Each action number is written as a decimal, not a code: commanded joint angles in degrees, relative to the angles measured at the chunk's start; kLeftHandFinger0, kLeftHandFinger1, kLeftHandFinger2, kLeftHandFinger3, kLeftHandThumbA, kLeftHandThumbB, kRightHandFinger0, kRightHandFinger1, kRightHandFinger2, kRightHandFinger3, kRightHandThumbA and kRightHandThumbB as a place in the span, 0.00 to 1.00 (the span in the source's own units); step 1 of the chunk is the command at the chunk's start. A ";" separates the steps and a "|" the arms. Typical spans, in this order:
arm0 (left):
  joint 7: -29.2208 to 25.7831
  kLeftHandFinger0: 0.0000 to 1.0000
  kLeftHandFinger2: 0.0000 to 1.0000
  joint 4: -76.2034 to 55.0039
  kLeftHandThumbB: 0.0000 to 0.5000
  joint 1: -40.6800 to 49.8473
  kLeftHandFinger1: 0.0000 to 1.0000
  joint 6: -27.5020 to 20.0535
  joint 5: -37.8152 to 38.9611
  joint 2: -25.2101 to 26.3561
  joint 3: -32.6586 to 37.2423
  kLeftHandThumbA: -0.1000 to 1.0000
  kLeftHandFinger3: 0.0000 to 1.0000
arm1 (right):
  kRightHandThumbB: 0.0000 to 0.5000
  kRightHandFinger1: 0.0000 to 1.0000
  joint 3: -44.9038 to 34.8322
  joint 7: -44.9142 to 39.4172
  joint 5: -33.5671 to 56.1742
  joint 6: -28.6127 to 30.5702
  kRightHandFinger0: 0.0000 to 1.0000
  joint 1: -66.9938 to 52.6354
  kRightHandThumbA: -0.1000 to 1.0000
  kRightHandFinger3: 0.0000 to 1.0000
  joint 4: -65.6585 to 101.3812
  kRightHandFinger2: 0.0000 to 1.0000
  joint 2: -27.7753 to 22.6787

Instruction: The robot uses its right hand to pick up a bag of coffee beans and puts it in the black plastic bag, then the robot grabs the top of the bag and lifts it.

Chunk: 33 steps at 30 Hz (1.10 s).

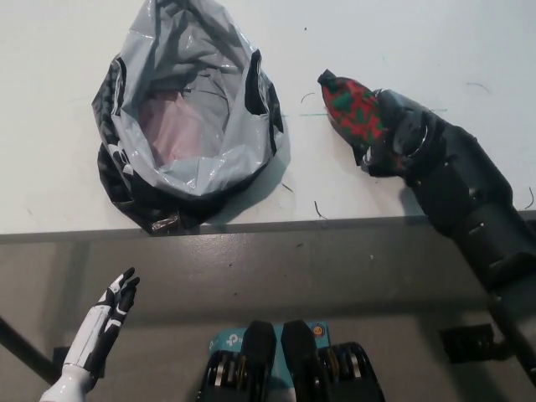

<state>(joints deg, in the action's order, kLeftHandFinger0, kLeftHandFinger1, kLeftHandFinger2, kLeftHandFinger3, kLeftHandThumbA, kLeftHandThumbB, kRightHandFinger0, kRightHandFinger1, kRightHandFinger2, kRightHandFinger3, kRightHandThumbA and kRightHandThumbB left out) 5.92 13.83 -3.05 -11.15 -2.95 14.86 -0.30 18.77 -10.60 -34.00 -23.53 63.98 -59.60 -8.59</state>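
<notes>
Black right hand (400,134) covers red-green coffee bag (352,105) on table (419,42).

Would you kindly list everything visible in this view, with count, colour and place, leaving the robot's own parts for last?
plastic bag: one, black outside with a grey glossy lining, mouth open, on the table's left part; something pinkish shows inside.
coffee bag: one, red and green patterned, on the table right of the plastic bag, its right end under the right hand.
table: one, white, filling the upper half; its front edge crosses the middle of the picture.
floor: grey, below the table edge.
left hand: one, white and black, lower left below the table edge, fingers apart, holding nothing.
right hand: one, black, laid over the coffee bag's right end.
</notes>
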 commanded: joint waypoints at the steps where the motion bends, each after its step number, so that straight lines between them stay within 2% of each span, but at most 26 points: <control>1: 1.29 1.00 1.00 -1.67 0.48 -0.33 1.00 -3.02 0.25 1.06 0.35 0.98 1.00 | 1.00 1.00 1.02 4.93 -0.22 2.32 1.00 4.50 0.92 1.00 -3.36 1.00 -0.12; 8: 1.49 1.00 1.00 -1.33 0.48 -0.49 1.00 -3.25 0.64 1.02 0.31 0.98 1.00 | 1.00 1.00 2.37 8.17 0.28 4.16 1.00 5.86 0.88 1.00 -10.21 1.00 0.93; 9: 1.49 1.00 1.00 -1.26 0.48 -0.64 1.00 -3.29 0.64 0.96 0.33 0.98 1.00 | 1.00 1.00 2.75 9.83 -0.05 4.44 1.00 5.88 0.85 1.00 -11.09 1.00 1.19; 10: 1.52 1.00 1.00 -1.22 0.49 -0.73 1.00 -3.23 0.65 0.91 0.30 0.98 1.00 | 0.97 1.00 3.32 12.71 -0.72 5.05 1.00 5.82 0.74 1.00 -12.02 1.00 1.51; 11: 1.55 1.00 1.00 -1.19 0.49 -0.79 1.00 -3.22 0.65 0.88 0.28 0.98 1.00 | 0.98 1.00 3.57 13.79 -0.85 5.38 1.00 5.90 0.74 1.00 -12.50 1.00 1.62; 12: 1.70 1.00 1.00 -1.17 0.50 -0.79 1.00 -3.14 0.89 0.85 0.22 0.97 1.00 | 0.63 1.00 3.01 16.37 -0.38 5.75 1.00 5.91 0.49 1.00 -13.18 1.00 1.96; 13: 1.76 1.00 1.00 -1.26 0.50 -0.78 1.00 -2.82 0.83 0.91 0.22 0.97 1.00 | 0.57 0.34 1.62 25.54 0.44 9.14 0.31 4.79 0.06 1.00 -13.86 0.50 2.41; 14: 1.78 1.00 1.00 -1.32 0.50 -0.79 1.00 -2.73 0.79 0.96 0.23 0.97 1.00 | 0.59 0.22 1.23 27.81 0.70 10.07 0.15 4.49 0.01 0.88 -14.03 0.40 2.50; 15: 1.74 1.00 1.00 -1.28 0.50 -0.93 1.00 -2.70 0.75 0.98 0.21 0.97 1.00 | 0.54 0.15 0.23 28.54 1.70 11.15 0.07 4.37 0.00 0.72 -14.10 0.32 2.52; 16: 1.68 1.00 1.00 -1.25 0.50 -1.13 1.00 -2.58 0.69 1.01 0.16 0.98 1.00 | 0.49 0.11 -2.17 29.42 4.15 13.69 0.02 4.01 0.00 0.44 -14.13 0.25 2.49; 17: 1.72 1.00 1.00 -1.26 0.51 -1.20 1.00 -2.50 0.76 1.02 0.12 0.98 1.00 | 0.45 0.05 -4.80 29.54 6.78 15.95 0.00 3.57 0.00 0.30 -14.02 0.19 2.44; 18: 1.81 1.00 1.00 -1.26 0.51 -1.16 1.00 -2.53 0.89 1.03 0.11 0.98 1.00 | 0.41 0.04 -6.60 29.62 8.33 17.09 0.00 3.31 0.00 0.24 -14.01 0.21 2.46; 19: 1.80 1.00 1.00 -1.28 0.52 -1.19 1.00 -2.44 0.84 1.08 0.11 0.98 1.00 | 0.40 0.01 -8.71 29.01 10.24 17.62 0.00 3.27 0.00 0.21 -14.19 0.17 2.44; 20: 1.80 1.00 1.00 -1.30 0.52 -1.20 1.00 -2.37 0.80 1.11 0.11 0.98 1.00 | 0.37 0.01 -10.34 28.57 11.64 18.05 0.00 3.25 0.00 0.25 -14.36 0.21 2.43; 21: 1.73 1.00 1.00 -1.19 0.50 -1.27 1.00 -2.50 0.54 1.17 0.17 0.98 1.00 | 0.34 0.11 -15.10 26.31 16.13 19.70 0.00 3.02 0.00 0.39 -14.38 0.45 2.20; 22: 1.71 1.00 1.00 -1.14 0.49 -1.29 1.00 -2.55 0.44 1.20 0.21 0.98 1.00 | 0.32 0.20 -16.58 25.50 17.38 20.43 0.00 2.91 0.00 0.52 -14.33 0.61 2.10; 23: 1.77 1.00 1.00 -0.92 0.48 -1.49 1.00 -2.60 0.47 1.23 0.22 0.98 1.00 | 0.33 0.25 -18.43 24.38 18.95 20.73 0.00 2.89 0.00 0.63 -14.36 0.72 1.90; 24: 1.84 1.00 1.00 -0.60 0.48 -1.77 1.00 -2.64 0.56 1.22 0.24 0.98 1.00 | 0.32 0.38 -20.79 23.09 20.34 20.88 0.00 2.99 0.00 0.77 -14.61 0.80 1.63; 25: 1.82 1.00 1.00 -0.39 0.48 -1.97 1.00 -2.59 0.57 1.17 0.24 0.98 1.00 | 0.35 0.39 -22.97 21.47 21.77 20.96 0.00 3.11 0.00 0.94 -14.88 0.76 1.33; 26: 1.80 1.00 1.00 -0.33 0.48 -2.02 1.00 -2.55 0.56 1.15 0.23 0.98 1.00 | 0.35 0.39 -24.09 20.60 22.43 21.02 0.00 3.15 0.00 0.94 -14.99 0.76 1.19; 27: 1.79 1.00 1.00 -0.24 0.46 -2.15 1.00 -2.53 0.59 1.12 0.23 0.98 1.00 | 0.33 0.34 -30.15 17.99 27.92 19.70 0.00 3.52 0.00 0.87 -15.27 0.76 1.09; 28: 1.80 1.00 1.00 -0.16 0.44 -2.27 1.00 -2.56 0.62 1.12 0.22 0.98 1.00 | 0.37 0.34 -36.66 15.69 33.97 18.01 0.00 3.96 0.00 0.96 -15.54 0.78 1.10; 29: 1.81 1.00 1.00 -0.13 0.45 -2.36 1.00 -2.44 0.63 1.12 0.21 0.98 1.00 | 0.34 0.31 -41.39 13.95 38.24 16.48 0.00 4.24 0.00 0.92 -15.87 0.78 0.94; 30: 1.75 1.00 1.00 -0.07 0.46 -2.44 1.00 -2.20 0.65 1.06 0.16 0.98 1.00 | 0.22 0.21 -48.52 11.33 44.64 14.12 0.00 4.45 0.00 1.00 -16.73 0.71 0.47; 32: 1.72 1.00 1.00 0.05 0.46 -2.48 1.00 -2.18 0.68 1.00 0.15 0.98 1.00 | 0.21 0.14 -55.65 7.91 50.26 11.17 0.00 4.38 0.00 1.00 -17.76 0.69 -0.23; 33: 1.72 1.00 1.00 0.14 0.45 -2.58 1.00 -2.22 0.64 1.02 0.15 0.98 1.00 | 0.16 0.10 -58.58 6.41 52.36 10.02 0.00 4.30 0.00 1.00 -18.20 0.65 -0.50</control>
<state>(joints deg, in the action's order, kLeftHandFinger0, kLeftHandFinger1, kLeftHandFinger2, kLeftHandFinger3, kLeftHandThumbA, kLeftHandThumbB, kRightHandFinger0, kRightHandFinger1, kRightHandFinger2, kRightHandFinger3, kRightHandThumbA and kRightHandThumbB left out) 6.26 14.86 -3.33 -11.85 -2.97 14.73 -0.27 -7.26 9.09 -21.34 -11.07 66.46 -72.95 -7.68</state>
